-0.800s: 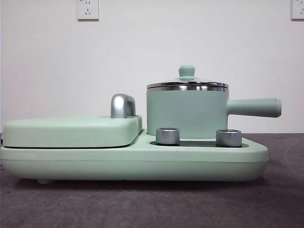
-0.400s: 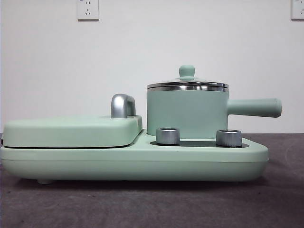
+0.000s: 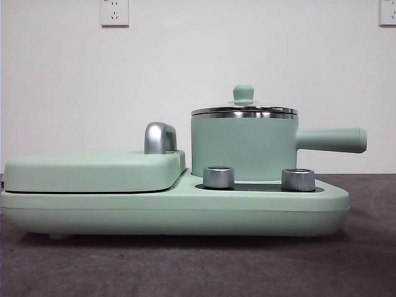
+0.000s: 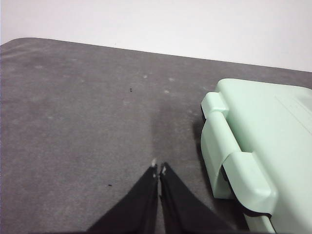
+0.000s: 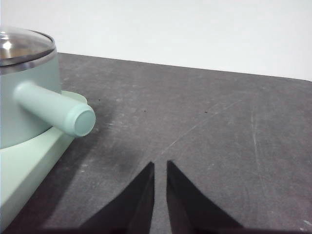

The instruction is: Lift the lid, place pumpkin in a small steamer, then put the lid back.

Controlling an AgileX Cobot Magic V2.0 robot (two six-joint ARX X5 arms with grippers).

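Background: plain white wall [image 3: 198, 68]; one socket [image 3: 114, 12] at upper left of the front view, a second socket [image 3: 388, 12] cut by the upper right corner.
Surface: dark grey table [image 3: 198, 266], lightly scuffed.
Base unit [image 3: 173, 213]: wide flat mint-green body, spans most of the front view's lower half.
Hinged cover [image 3: 93, 170]: flat, mint-green, lies shut on the base's left part; silver handle [image 3: 159, 137] stands at its right end, near frame centre.
Knobs: two silver knobs, left knob [image 3: 218, 177] and right knob [image 3: 297, 179], right of centre, in front of the pot.
Small steamer [image 3: 244, 145]: upright on the right part of the base; side handle [image 3: 331, 140] points toward the right edge.
Lid [image 3: 244, 106]: seated on the steamer's rim, mint knob on top.
Pumpkin: not seen in any view.
Left gripper [image 4: 158, 169]: above bare table, just beside the base's hinge end; jaws pressed together, nothing between them.
Right gripper [image 5: 160, 165]: above bare table, near the handle's end, apart from it; narrow gap between the jaws, nothing held.
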